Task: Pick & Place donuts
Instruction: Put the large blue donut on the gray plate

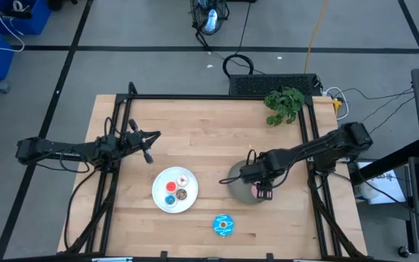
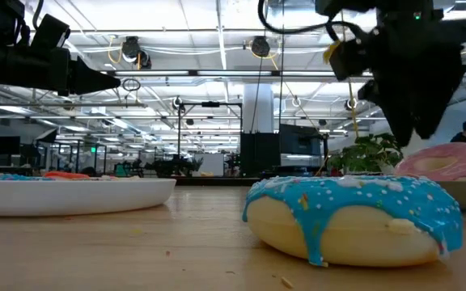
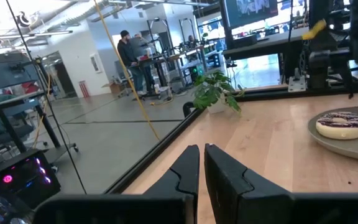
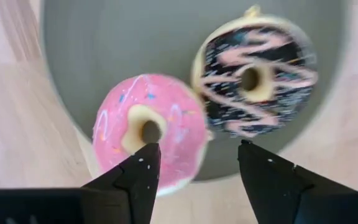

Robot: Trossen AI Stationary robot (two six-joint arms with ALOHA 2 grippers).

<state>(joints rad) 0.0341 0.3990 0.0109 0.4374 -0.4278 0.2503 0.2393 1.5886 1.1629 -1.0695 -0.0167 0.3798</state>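
Grey floor [image 1: 158, 29] (taped lines), ceiling lights [image 2: 217, 16]

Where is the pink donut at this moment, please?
In the right wrist view the pink donut lies at the edge of the grey plate, beside the dark drizzled donut, directly under the open right gripper; from above, that is right of the white plate.

Pink donut [image 4: 146, 134] and pale-drizzled dark donut [image 4: 257, 74] on grey plate [image 4: 123, 43].

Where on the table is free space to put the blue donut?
Bare wood lies between the left gripper and the plant. The grey plate is crowded: two donuts under the open right gripper. The white plate holds three.
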